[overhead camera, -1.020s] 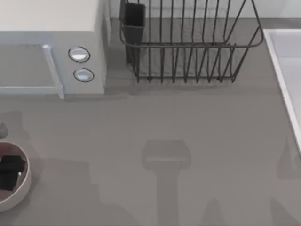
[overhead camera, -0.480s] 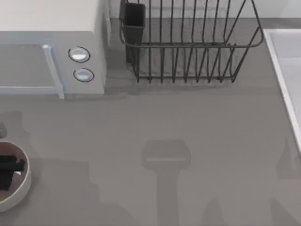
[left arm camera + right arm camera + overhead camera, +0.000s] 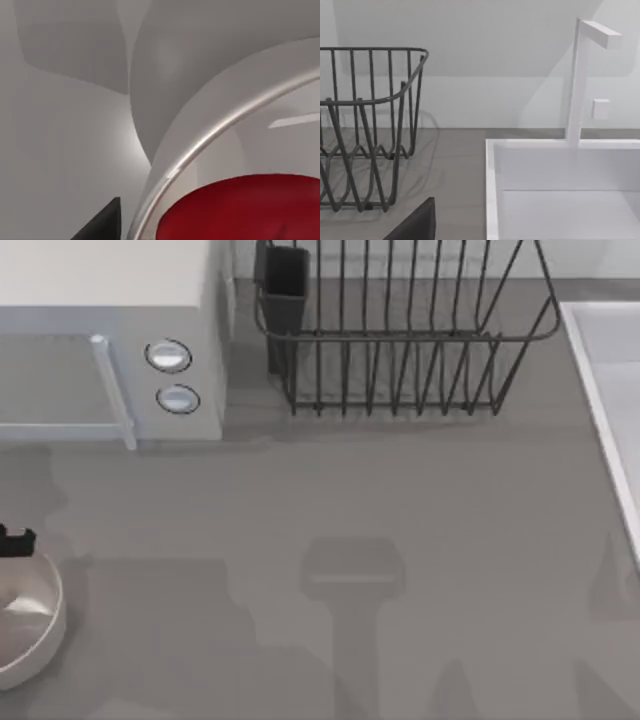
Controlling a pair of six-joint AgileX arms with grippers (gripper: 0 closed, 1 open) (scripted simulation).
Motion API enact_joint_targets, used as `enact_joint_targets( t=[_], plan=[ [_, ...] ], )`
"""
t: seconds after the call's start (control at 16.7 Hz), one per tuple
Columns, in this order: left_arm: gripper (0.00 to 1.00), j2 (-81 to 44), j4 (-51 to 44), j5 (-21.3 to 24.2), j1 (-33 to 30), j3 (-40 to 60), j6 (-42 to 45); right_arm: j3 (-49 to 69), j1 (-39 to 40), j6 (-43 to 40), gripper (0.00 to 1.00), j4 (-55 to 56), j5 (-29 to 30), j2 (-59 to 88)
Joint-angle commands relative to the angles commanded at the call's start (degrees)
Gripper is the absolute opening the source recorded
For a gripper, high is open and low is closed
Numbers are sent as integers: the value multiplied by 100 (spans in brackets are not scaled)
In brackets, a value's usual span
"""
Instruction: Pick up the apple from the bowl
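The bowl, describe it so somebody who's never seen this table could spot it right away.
Start at the microwave in the table's far left corner and come straight toward the near edge. There, cut off by the top view's left edge, sits the bowl. It is the one round, thick-walled, cream thing among boxy appliances and a dark wire rack.

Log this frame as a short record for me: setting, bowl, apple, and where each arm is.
setting: grey counter with microwave, wire dish rack and sink
bowl: white, at the top view's left edge
apple: red, seen close up in the left wrist view, next to the bowl's rim; cannot tell whether it is lifted
left gripper: at the top view's left edge, by the bowl's far rim
right arm: idle, its wrist view faces the rack and sink
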State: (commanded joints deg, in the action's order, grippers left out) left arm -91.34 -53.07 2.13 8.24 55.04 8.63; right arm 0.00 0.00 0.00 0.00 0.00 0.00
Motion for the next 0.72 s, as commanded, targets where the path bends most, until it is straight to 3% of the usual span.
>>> enact_joint_targets(
  t=[0.42, 0.72],
  plan=[
    [0, 256, -3394, -1, -45, 2992, -50, 0, 0, 0, 100, 0, 0, 0],
    [0, 517, -4567, -5, -79, 4123, -86, 0, 0, 0, 100, 0, 0, 0]
  ],
)
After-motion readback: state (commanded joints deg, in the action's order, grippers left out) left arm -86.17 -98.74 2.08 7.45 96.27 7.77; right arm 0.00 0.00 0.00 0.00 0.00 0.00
